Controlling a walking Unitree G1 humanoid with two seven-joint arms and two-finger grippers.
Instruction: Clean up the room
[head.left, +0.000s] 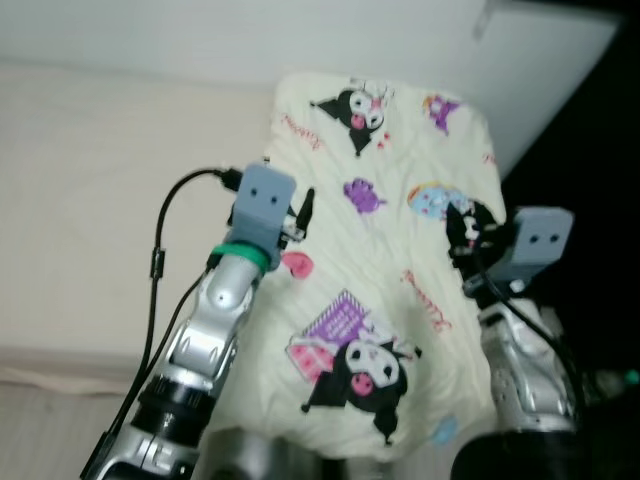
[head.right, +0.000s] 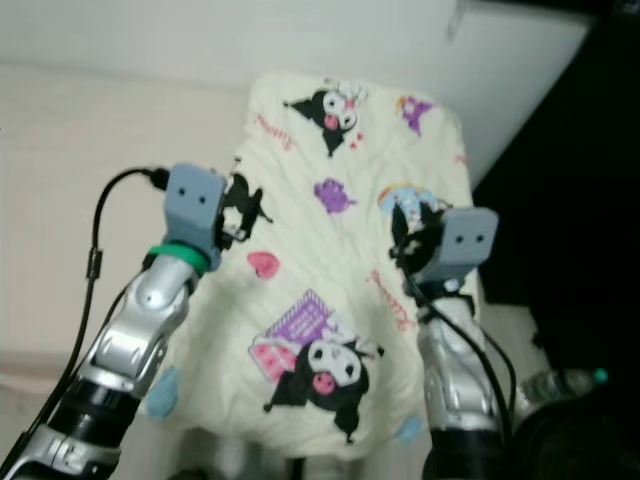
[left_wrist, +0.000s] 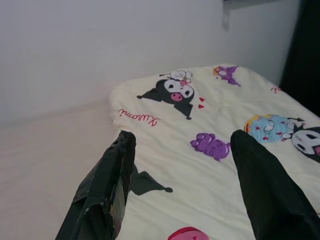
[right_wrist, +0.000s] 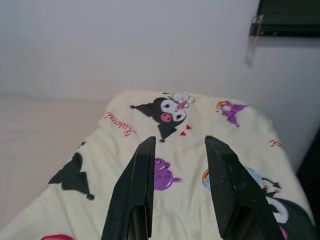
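A cream quilt (head.left: 385, 265) printed with black cartoon figures, purple shapes and pink hearts lies folded over the end of a bed. My left gripper (head.left: 303, 212) hovers over the quilt's left edge, open and holding nothing; in the left wrist view its fingers (left_wrist: 107, 185) straddle bare quilt (left_wrist: 200, 115). My right gripper (head.left: 462, 232) hangs over the quilt's right side, also open and holding nothing. In the right wrist view, its fingers (right_wrist: 137, 185) point along the quilt (right_wrist: 200, 117) toward the wall.
A beige mattress sheet (head.left: 90, 200) spreads to the left of the quilt. A white wall (head.left: 250, 35) runs behind the bed. To the right is a dark gap (head.right: 560, 200), with a bottle (head.right: 565, 383) with a teal cap on the floor.
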